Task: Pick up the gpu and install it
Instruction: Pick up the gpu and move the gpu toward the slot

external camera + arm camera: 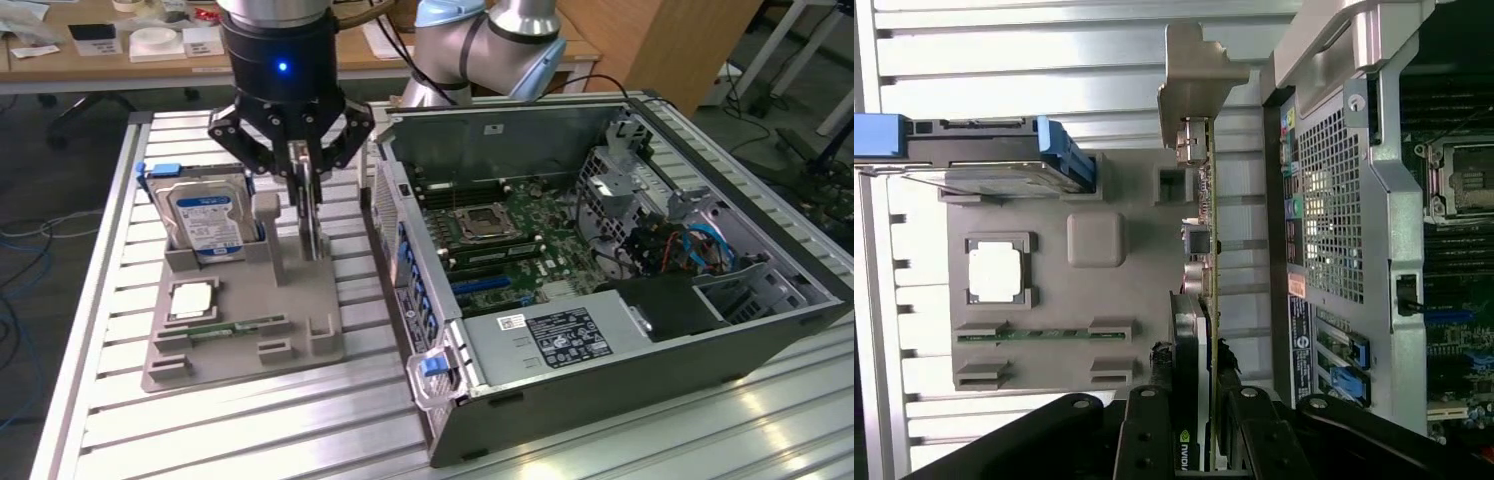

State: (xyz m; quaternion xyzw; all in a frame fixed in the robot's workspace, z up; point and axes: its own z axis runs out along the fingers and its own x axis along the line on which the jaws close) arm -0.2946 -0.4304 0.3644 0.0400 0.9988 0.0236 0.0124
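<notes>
The gpu point(312, 215) is a thin card seen edge-on, standing upright over the right side of the grey parts tray point(300, 320). My gripper point(306, 160) reaches down from above and is shut on the card's upper edge, one finger on each face. In the wrist view the gpu point(1206, 255) runs away from the fingers point(1152, 425), with its silver end bracket point(1196, 70) at the far end. Its lower edge sits close to the tray; I cannot tell whether they touch.
The open computer case point(747, 330), with the motherboard point(514, 235) exposed, lies just to the exterior view's right of the tray. A hard drive with a blue label point(207, 220), a processor point(194, 298) and a RAM stick point(240, 325) sit in the tray. Another robot arm point(494, 40) stands behind the case.
</notes>
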